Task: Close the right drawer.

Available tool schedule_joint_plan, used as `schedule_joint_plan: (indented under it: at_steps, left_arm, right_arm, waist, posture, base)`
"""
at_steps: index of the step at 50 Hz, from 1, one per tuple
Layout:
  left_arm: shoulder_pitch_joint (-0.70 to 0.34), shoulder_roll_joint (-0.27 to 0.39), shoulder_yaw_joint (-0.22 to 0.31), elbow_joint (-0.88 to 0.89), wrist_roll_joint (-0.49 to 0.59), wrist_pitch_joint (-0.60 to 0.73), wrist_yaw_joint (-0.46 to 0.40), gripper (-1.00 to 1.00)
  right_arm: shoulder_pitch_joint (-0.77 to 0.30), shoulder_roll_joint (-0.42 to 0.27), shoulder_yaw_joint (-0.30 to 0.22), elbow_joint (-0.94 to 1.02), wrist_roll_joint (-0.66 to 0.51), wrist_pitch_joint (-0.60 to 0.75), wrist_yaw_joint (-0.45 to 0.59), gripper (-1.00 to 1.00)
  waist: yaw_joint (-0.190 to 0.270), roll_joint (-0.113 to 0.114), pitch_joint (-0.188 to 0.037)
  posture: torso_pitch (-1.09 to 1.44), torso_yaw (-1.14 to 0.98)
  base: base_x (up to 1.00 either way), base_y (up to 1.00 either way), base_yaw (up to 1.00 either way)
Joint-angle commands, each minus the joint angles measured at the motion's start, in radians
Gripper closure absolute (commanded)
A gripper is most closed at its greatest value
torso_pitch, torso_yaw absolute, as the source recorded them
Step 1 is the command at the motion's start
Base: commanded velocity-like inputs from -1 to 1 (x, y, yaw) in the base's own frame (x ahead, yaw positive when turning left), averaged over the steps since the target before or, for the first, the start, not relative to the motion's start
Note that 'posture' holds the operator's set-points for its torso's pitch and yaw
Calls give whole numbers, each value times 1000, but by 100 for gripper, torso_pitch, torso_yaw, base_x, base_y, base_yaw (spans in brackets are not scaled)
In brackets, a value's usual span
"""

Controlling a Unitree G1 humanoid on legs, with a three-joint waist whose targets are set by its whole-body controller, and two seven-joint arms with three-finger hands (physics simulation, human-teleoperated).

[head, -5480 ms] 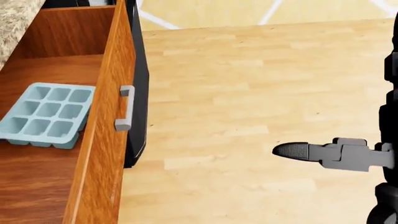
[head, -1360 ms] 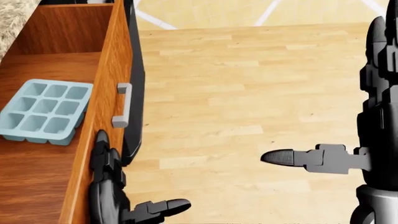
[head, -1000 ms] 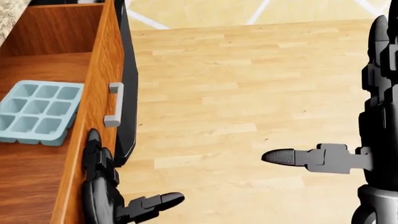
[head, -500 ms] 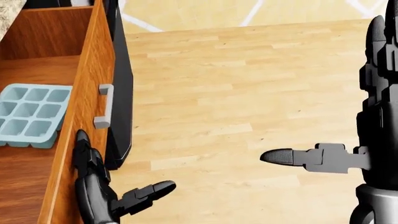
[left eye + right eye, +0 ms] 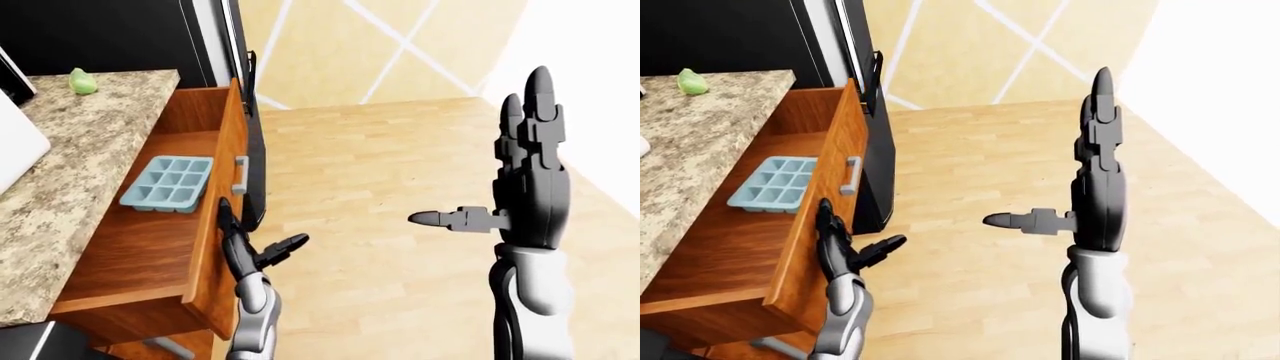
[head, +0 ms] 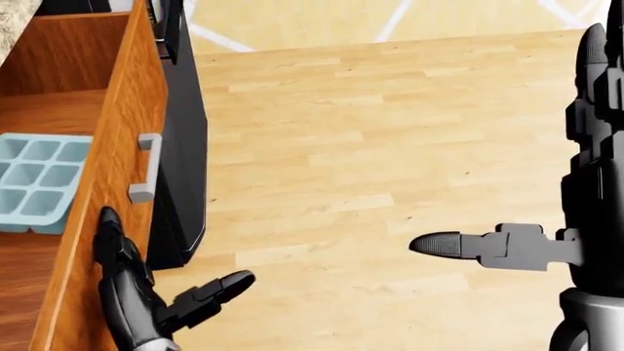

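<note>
Drawer: the wide reddish-brown wooden drawer [image 5: 150,247] is standing pulled far out from under the speckled granite counter [image 5: 70,165], on the left of the left-eye view; its front panel [image 6: 97,219] is facing the pale plank floor [image 6: 371,146].
Step in hand: I am pushing that panel leftward to shut the drawer; I judge it best to keep my palm flat on the wood below the handle and drive straight along the slide, not at an angle.
Left hand: my dark three-finger left hand [image 6: 132,300] is lying against the panel's outer face, fingers spread, two pointing up along the wood and the thumb sticking out right; it is pinching nothing.
Right hand: my dark three-finger right hand [image 5: 1095,195] is hovering well apart on the right, fingers straight up, thumb out left, empty.
Handle: the small grey bar handle [image 6: 144,167] is sitting just above my left fingertips, untouched.
Tray: the pale blue ice-cube tray [image 5: 168,183] is riding inside the drawer.
Change: in the head view the panel, handle and tray are sitting further left than half a second ago, and my left hand with them.
</note>
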Motion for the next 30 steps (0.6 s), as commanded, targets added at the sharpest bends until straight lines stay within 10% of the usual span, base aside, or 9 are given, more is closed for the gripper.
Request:
schedule_joint_plan:
  at_steps: [1,30]
  left_arm:
    - [-8,13,47,-15,-34,1,48,-100]
    - [-71,66,110,85,-90,-15,113,-100]
  right_arm:
    - [-18,-6,-4,-35,1,-23,-4,-100]
    - [-18,-5,-1,-31,-2,-23,1,-100]
  waist:
    - [8,-5,-12]
    - [6,-1,-14]
  posture:
    - [0,0]
    - [0,0]
  base:
    - [0,0,0]
    - [0,0,0]
